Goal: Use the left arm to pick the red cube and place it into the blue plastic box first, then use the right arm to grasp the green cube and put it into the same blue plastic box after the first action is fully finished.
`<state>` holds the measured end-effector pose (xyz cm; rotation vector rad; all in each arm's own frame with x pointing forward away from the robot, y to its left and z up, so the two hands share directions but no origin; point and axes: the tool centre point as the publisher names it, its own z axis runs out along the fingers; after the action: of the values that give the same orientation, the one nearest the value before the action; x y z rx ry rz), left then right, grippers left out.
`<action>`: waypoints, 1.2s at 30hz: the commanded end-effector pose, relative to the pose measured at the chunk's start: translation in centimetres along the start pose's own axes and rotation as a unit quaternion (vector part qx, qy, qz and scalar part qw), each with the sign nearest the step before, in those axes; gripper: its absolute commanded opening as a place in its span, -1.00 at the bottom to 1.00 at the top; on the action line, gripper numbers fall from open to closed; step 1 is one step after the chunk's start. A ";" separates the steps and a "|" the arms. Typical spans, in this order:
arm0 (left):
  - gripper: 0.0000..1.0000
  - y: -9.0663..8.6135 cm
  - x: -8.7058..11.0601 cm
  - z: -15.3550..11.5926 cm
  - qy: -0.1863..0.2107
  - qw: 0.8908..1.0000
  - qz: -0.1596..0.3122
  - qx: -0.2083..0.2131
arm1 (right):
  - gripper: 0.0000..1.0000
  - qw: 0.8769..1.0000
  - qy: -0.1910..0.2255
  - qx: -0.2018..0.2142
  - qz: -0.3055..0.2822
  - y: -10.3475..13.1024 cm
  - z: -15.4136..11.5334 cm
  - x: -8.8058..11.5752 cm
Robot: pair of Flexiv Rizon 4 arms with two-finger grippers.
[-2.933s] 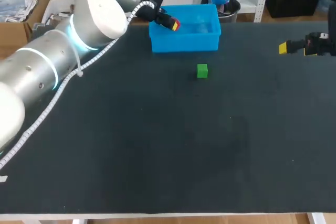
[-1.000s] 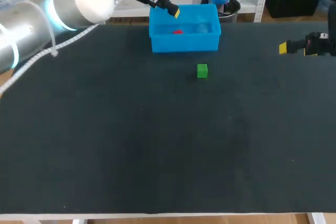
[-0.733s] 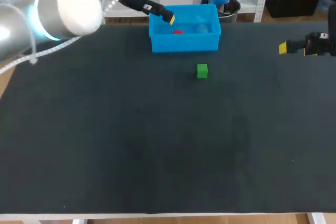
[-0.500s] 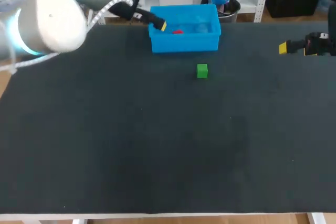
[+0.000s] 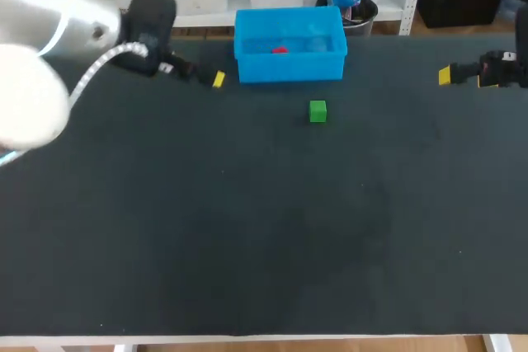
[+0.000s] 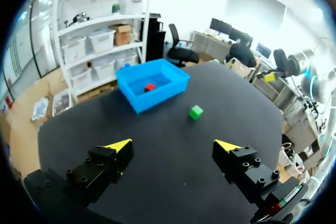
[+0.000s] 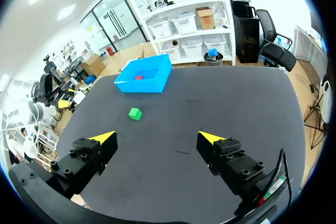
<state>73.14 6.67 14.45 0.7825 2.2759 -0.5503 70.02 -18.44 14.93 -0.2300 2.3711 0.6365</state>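
Flagging risk: my right gripper (image 7: 157, 137), open and empty, may knock the green cube (image 5: 318, 110) sideways if it descends off-centre.

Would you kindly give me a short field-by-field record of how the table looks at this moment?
red cube: inside the blue plastic box
blue plastic box: at the far edge of the table
green cube: on the table in front of the box, apart from it
left end effector: open, empty, to the left of the box
right end effector: open, empty, near the table's right edge
stage: red cube placed; green cube not yet grasped
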 end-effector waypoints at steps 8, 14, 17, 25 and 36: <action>1.00 -0.7 4.4 -4.4 -0.085 0.996 -0.003 0.021 | 1.00 1.000 0.000 0.001 0.000 0.0 0.0 0.0; 1.00 -0.7 5.1 -4.6 -0.080 0.996 -0.006 0.034 | 1.00 1.000 0.000 0.001 0.000 0.0 0.0 0.0; 1.00 -0.8 5.2 -4.6 -0.078 0.996 -0.004 0.038 | 1.00 1.000 0.000 0.001 0.000 0.0 0.0 0.0; 1.00 -0.9 5.1 -4.6 -0.071 0.996 0.003 0.052 | 1.00 1.000 0.000 0.001 0.000 0.0 0.0 0.0; 1.00 -0.9 5.1 -4.6 -0.071 0.996 0.003 0.052 | 1.00 1.000 0.000 0.001 0.000 0.0 0.0 0.0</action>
<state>67.50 10.42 14.30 0.7742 2.1314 -0.7008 70.02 -18.44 14.93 -0.2301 2.3711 0.6364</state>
